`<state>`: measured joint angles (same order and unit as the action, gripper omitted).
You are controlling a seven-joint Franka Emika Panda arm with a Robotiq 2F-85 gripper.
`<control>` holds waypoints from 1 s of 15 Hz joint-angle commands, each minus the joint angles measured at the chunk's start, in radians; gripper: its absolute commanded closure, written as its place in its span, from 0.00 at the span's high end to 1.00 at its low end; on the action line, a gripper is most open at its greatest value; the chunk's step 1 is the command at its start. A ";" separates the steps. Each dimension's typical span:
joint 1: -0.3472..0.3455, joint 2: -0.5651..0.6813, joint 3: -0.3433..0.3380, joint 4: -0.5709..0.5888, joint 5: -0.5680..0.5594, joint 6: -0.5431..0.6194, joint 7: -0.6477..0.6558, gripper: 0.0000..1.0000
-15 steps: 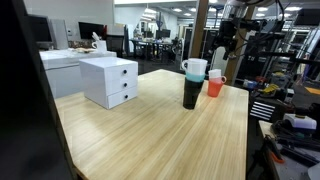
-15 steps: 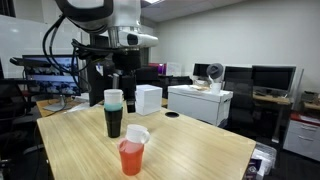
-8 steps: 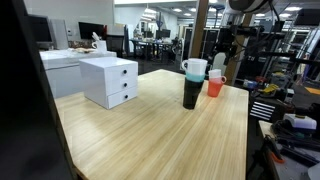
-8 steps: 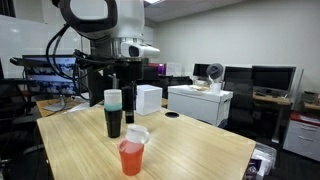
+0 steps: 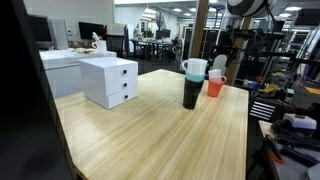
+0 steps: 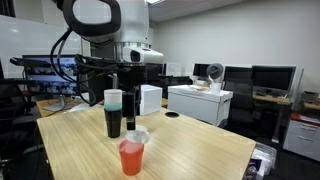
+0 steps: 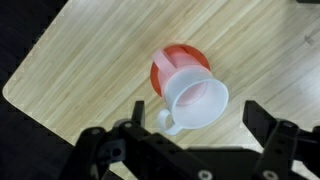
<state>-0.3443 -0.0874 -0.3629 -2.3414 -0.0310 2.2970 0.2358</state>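
End effector: jaws apart, nothing clamped. Both fingers show at the bottom of the wrist view with a wide gap between them.

Directly below the end effector is a translucent orange-red plastic cup, standing upright on the light wooden worktop. A white plastic cup with a short side handle sits tilted on its rim. The white cup covers most of the orange cup's mouth, so only an arc of orange rim shows past it.

In the wrist view the white cup lies in line with the gap between the fingers, slightly ahead of the tips. Its handle stub points toward one finger and is close to it. I cannot tell whether they touch.

In an exterior view the end effector hangs just above and behind the white cup and the orange cup, near the worktop's edge.

A tall black tumbler with a white-and-teal cup stacked on top is just beside the end effector. It stands upright, close to the orange cup but apart from it. It also shows in an exterior view, next to the orange cup.

A white three-drawer box sits on the worktop well apart from the end effector, beyond the tumbler.
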 commanded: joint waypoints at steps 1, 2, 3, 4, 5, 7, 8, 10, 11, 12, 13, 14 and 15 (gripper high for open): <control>-0.018 0.027 0.000 0.010 0.006 0.015 0.036 1.00; -0.020 0.031 -0.002 0.011 0.006 0.014 0.040 1.00; -0.021 0.037 -0.004 0.011 0.006 0.014 0.045 1.00; -0.022 0.041 -0.007 0.011 0.004 0.014 0.051 1.00; -0.022 0.044 -0.009 0.011 0.003 0.014 0.056 1.00; -0.023 0.053 -0.014 0.012 0.000 0.012 0.061 1.00; -0.024 0.057 -0.017 0.011 0.000 0.011 0.064 1.00; -0.024 0.062 -0.020 0.008 -0.006 0.011 0.074 1.00; -0.024 0.067 -0.022 0.008 -0.006 0.010 0.077 1.00; -0.024 0.074 -0.024 0.008 -0.009 0.010 0.080 1.00; -0.024 0.081 -0.026 0.008 -0.009 0.008 0.082 1.00; -0.024 0.091 -0.027 0.007 -0.009 0.008 0.084 1.00; -0.023 0.103 -0.028 0.008 -0.009 0.009 0.087 1.00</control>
<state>-0.3555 -0.0138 -0.3964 -2.3358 -0.0309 2.2970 0.2933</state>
